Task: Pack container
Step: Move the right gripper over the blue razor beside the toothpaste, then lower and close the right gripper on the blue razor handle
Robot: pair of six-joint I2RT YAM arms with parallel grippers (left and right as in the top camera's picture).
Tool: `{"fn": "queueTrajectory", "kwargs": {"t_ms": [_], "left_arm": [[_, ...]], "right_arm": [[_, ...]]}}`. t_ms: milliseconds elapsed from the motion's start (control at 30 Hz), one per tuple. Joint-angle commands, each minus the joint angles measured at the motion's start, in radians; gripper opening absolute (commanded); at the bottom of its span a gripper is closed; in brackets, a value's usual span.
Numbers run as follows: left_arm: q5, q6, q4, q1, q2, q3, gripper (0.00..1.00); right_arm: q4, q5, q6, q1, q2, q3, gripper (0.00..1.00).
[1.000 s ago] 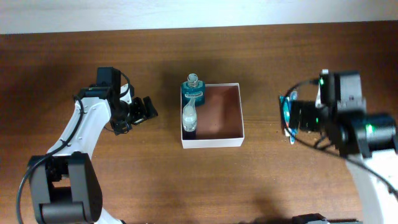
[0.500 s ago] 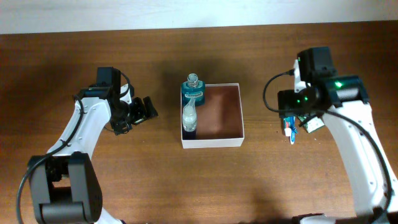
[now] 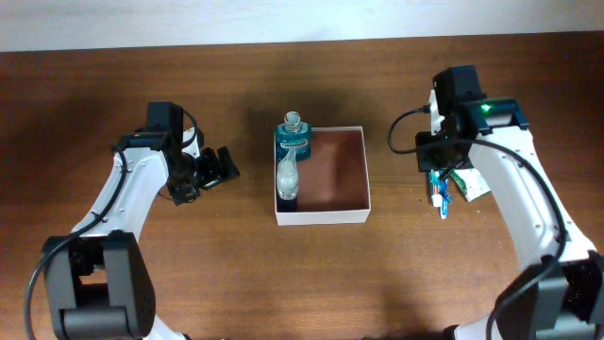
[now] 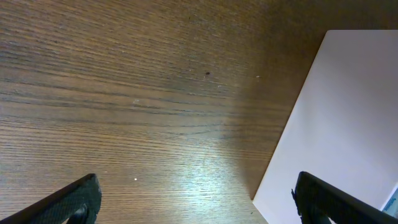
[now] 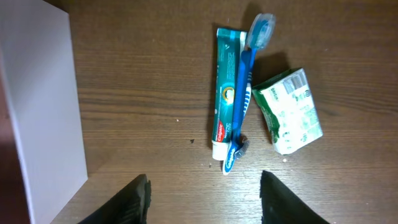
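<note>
At mid-worktop [image 3: 236, 274], the container [image 3: 335, 175] sits open between the two arms. Packed so far: a blue bottle [image 3: 293, 140] and a small clear bottle [image 3: 287, 175], both along its left wall; the rest of the floor is bare. Outstanding, in my judgement: the toothpaste tube [image 5: 225, 106], toothbrush [image 5: 242, 93] and green-and-white packet [image 5: 289, 112], lying together on the wood to the container's right. The right end effector [image 5: 208, 194] hangs above these three, jaws partly apart, holding nothing. The left end effector [image 4: 198, 199] is spread wide and empty, just left of the container. The tube bears a red logo and the packet dark print; only the logo is legible.
</note>
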Motion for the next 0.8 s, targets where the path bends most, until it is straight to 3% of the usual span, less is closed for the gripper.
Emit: {"fn": "queueTrajectory", "kwargs": {"t_ms": [0, 100, 367, 467, 767], "left_arm": [[0.0, 0.002, 0.0, 0.002, 0.009, -0.007, 0.99], [0.0, 0.002, 0.0, 0.002, 0.009, -0.007, 0.99], [0.0, 0.002, 0.0, 0.002, 0.009, -0.007, 0.99], [0.0, 0.002, 0.0, 0.002, 0.009, -0.007, 0.99], [0.0, 0.002, 0.0, 0.002, 0.009, -0.007, 0.99]], "right_arm": [[0.008, -0.051, -0.005, -0.044, 0.023, 0.018, 0.49], [0.019, -0.143, -0.008, -0.105, 0.027, 0.018, 0.48], [0.027, -0.137, -0.099, -0.152, 0.028, -0.037, 0.46], [0.076, -0.139, -0.1, -0.161, 0.028, -0.085, 0.41], [0.251, -0.202, -0.09, -0.205, 0.032, -0.224, 0.4]]}}
